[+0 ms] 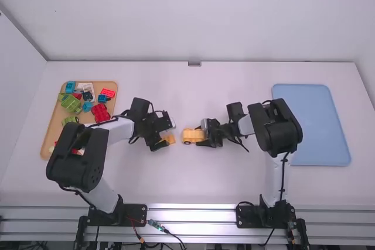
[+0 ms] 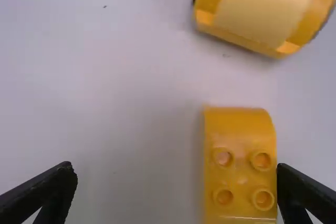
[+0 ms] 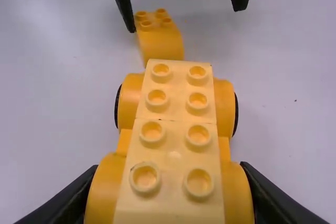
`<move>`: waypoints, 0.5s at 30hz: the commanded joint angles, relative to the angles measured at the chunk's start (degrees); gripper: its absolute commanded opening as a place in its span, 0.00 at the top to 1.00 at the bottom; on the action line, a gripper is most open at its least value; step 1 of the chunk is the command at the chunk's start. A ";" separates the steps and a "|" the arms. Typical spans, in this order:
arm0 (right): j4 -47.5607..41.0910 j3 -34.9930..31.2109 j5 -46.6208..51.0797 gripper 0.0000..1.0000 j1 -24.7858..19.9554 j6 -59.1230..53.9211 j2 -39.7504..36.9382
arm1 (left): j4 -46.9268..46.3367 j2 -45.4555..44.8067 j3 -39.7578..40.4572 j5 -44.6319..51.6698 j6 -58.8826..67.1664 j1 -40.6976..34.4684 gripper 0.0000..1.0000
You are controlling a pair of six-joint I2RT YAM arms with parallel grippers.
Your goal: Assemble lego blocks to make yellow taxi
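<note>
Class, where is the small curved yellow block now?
In the high view, the curved block lies left of the yellow car, between the open fingers of the left tool.

High view: bright, even light, pale desk (image 1: pixel 193 180), white glare mid-length on the metal rail (image 1: pixel 193 215). Light source: can't tell. Left wrist view: soft, diffuse shadow beside the yellow block (image 2: pixel 241 174); yellow car (image 2: pixel 265 11) slightly out of focus. Right wrist view: soft light, uneven grey shading across the desk, faint highlights around the car's studs. Shadow edges feathered, none hard.
</note>
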 commanded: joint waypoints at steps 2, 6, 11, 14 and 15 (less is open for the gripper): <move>-2.60 0.29 5.70 0.73 0.15 0.42 1.29 | -3.82 -1.21 1.40 1.22 -0.63 0.22 0.01; -2.73 0.42 5.64 0.73 0.15 0.42 1.29 | -5.68 -1.97 1.31 6.25 8.15 0.35 0.01; -2.45 0.36 5.64 0.73 0.11 0.63 1.29 | -3.80 -2.04 -0.99 19.40 17.62 4.81 0.01; -2.43 0.36 5.66 0.72 0.17 0.63 1.29 | -0.39 -2.04 -3.17 25.42 18.32 8.72 0.01; -2.45 0.38 5.62 0.72 0.15 0.63 1.29 | 1.05 -2.04 -3.96 26.55 17.92 9.49 0.01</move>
